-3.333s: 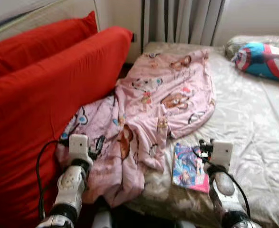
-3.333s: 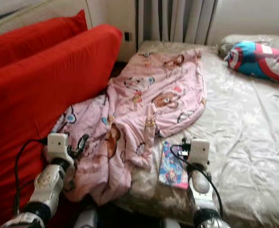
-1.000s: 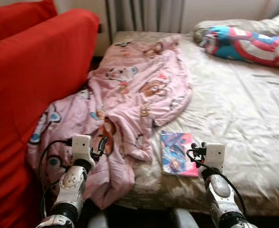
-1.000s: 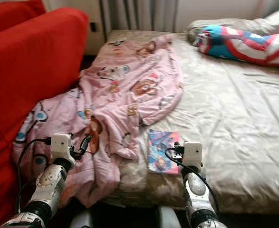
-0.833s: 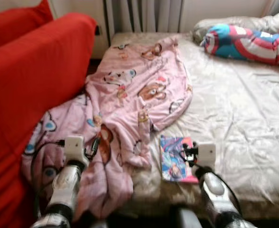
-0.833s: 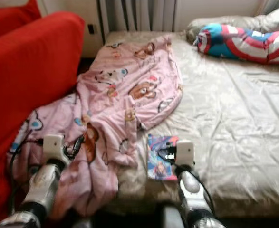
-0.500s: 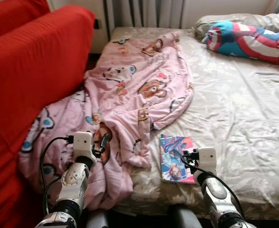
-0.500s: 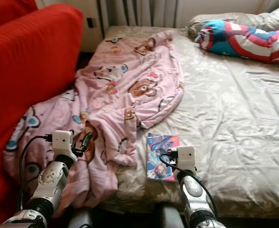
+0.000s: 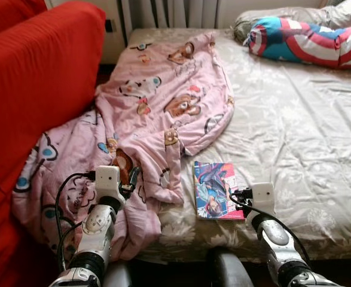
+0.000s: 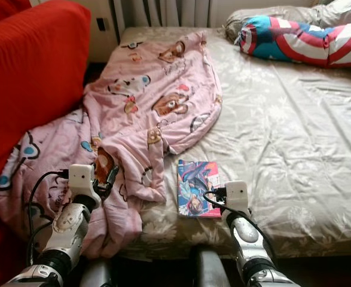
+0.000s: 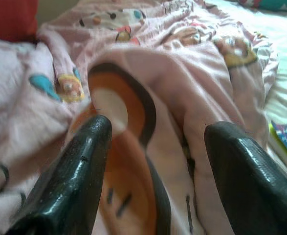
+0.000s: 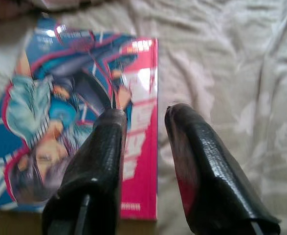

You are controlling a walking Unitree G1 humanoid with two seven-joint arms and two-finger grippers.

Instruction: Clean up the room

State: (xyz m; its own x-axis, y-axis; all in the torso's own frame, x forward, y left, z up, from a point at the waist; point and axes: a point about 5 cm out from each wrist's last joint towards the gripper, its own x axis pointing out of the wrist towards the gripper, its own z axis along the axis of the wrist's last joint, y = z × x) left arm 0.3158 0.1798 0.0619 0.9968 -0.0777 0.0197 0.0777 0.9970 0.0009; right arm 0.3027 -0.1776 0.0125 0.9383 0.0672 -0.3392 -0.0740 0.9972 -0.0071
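A pink cartoon-print blanket (image 9: 163,107) lies crumpled across the left side of the bed (image 9: 301,137) and hangs over its near edge. A colourful pink and blue book (image 9: 216,190) lies flat by the bed's front edge, just right of the blanket. My left gripper (image 11: 155,132) is open, its fingers (image 11: 79,166) low over a fold of the blanket (image 11: 192,83). My right gripper (image 12: 143,115) is open with a narrow gap, hovering above the pink right edge of the book (image 12: 84,112).
A large red cushion or sofa back (image 9: 31,84) stands along the left, with the blanket wedged against it. A blue, red and white shield-print pillow (image 9: 307,42) lies at the bed's far right. Curtains (image 9: 163,9) hang behind the bed.
The camera has moved forward and tilted down, so the bed sits higher in view and closer. My right gripper now lies by the book's right edge; the left one stays over the blanket.
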